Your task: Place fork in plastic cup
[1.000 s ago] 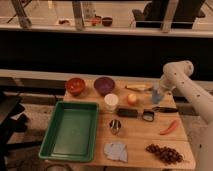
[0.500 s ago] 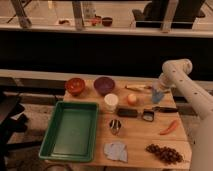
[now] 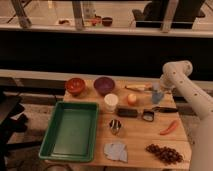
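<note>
Fork-into-cup work has a narrow target, so the layout matters first. The wooden table (image 3: 142, 137) carries a green tray (image 3: 70, 131), which serves as the landmark for everything else. The white arm (image 3: 181, 75) reaches in from well to the right of the tray and bends down over the far right part of the table. Beyond the tray's far edge sit a red bowl (image 3: 75, 86) and a purple bowl (image 3: 104, 85). An opaque white cup (image 3: 111, 102) stands just off the tray's far right corner and is not the target.

The plastic cup (image 3: 157, 94), pale blue and see-through, stands upright well to the right of the tray, farther out than the white cup. The gripper (image 3: 162, 88) hangs close over that cup on the side away from the tray. It is closed, but I cannot tell whether it has hold of anything.

I cannot pick out the fork with certainty. It may be the slim pale object (image 3: 137, 88) lying between the purple bowl and the plastic cup, or it may already be at the gripper.

If the fork is in hand, I judge that it should be kept near vertical and centred over the cup's mouth. It should then be lowered until the tip is well inside before release, because a light tumbler nudged at the rim could tip easily.
</note>
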